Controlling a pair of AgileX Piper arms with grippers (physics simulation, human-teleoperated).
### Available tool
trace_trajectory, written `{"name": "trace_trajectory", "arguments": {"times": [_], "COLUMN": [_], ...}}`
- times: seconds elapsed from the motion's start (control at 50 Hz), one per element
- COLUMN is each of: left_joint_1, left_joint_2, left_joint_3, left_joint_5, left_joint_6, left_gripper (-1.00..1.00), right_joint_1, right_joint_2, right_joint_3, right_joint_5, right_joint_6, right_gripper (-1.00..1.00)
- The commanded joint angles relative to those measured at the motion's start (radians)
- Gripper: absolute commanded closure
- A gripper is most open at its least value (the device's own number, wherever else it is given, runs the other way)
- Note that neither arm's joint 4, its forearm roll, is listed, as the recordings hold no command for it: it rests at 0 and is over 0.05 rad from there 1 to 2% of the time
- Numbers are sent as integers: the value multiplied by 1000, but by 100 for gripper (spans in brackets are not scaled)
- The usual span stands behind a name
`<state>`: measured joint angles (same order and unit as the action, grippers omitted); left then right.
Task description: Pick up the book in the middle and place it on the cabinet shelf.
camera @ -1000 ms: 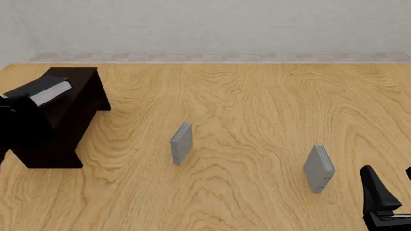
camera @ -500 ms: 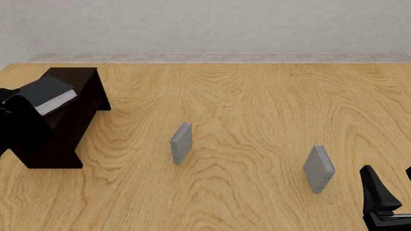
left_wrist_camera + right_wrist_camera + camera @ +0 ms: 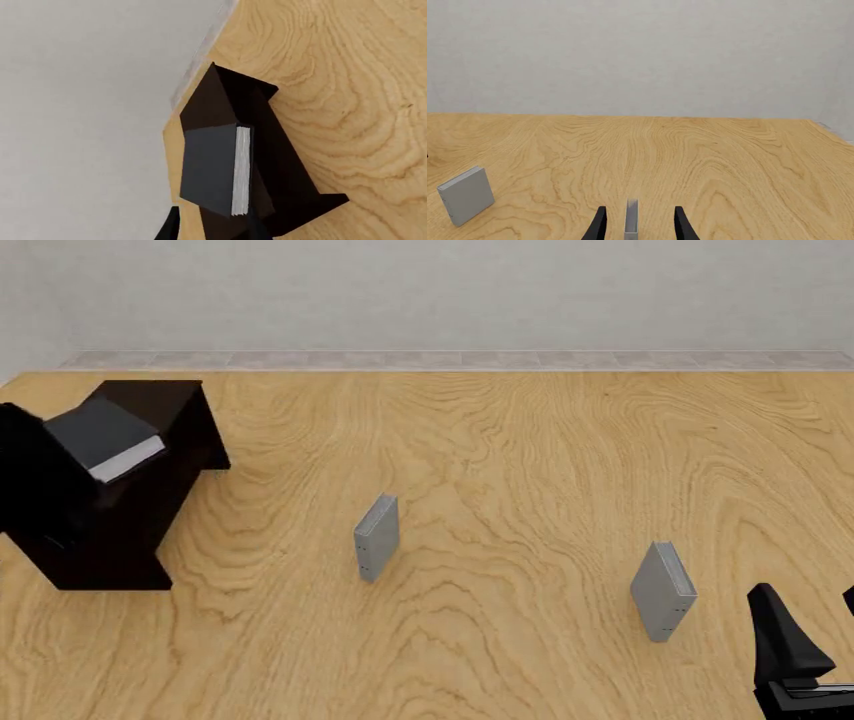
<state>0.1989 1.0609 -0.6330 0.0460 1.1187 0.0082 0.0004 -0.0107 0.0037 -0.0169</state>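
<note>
The left gripper (image 3: 213,232) shows only dark fingertips, apart and not holding the book (image 3: 107,435), tilted over the cabinet shelf (image 3: 167,405) at the tabletop's left edge. Stiff and probably heavy, it needs a firm spine-side grip. The right gripper (image 3: 636,225) idles, fingers apart, empty.

Front view high, forward-down; wrist views low, sharing table (image 3: 534,490).

Bare simulated tabletop scene: wood-grain table (image 3: 534,490), plain grey wall (image 3: 441,290).
</note>
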Motion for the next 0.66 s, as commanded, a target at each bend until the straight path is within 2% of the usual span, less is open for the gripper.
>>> {"name": "trace_trajectory", "arguments": {"times": [0.02, 0.14, 0.2, 0.26, 0.3, 0.34, 0.4, 0.48, 0.52, 0.54, 0.56, 0.58, 0.6, 0.62, 0.64, 0.66], "left_joint_1": [-38, -64, -79, -58, -68, -83, -96, -123, -126, -115, -76, -76, -77, -77, -89, -89], "left_joint_2": [-70, -99, -87, -53, -59, -64, -80, -100, -109, -108, -95, -94, -119, -119, -159, -159], "left_joint_3": [-63, -99, -178, -267, -278, -303, -290, -326, -322, -339, -387, -388, -402, -402, -374, -373], "left_joint_5": [191, 283, 367, 407, 425, 458, 459, 505, 510, 508, 495, 495, 487, 487, 467, 467], "left_joint_6": [-60, -93, -181, -276, -300, -363, -371, -477, -493, -532, -604, -604, -668, -668, -716, -716], "left_gripper": [-100, -100, -100, -100, -100, -100, -100, -100, -100, -100, -100, -100, -100, -100, -100, -100], "right_joint_1": [0, 0, 0, 0, 0, 0, 0, 0, 0, 0, 0, 0, 0, 0, 0, 0], "right_joint_2": [0, 0, 0, 0, 0, 0, 0, 0, 0, 0, 0, 0, 0, 0, 0, 0], "right_joint_3": [0, 0, 0, 0, 0, 0, 0, 0, 0, 0, 0, 0, 0, 0, 0, 0], "right_joint_5": [0, 0, 0, 0, 0, 0, 0, 0, 0, 0, 0, 0, 0, 0, 0, 0], "right_joint_6": [0, 0, 0, 0, 0, 0, 0, 0, 0, 0, 0, 0, 0, 0, 0, 0], "right_gripper": [-100, -100, -100, -100, -100, -100, -100, -100, -100, -100, -100, -100, -100, -100, -100, -100]}}
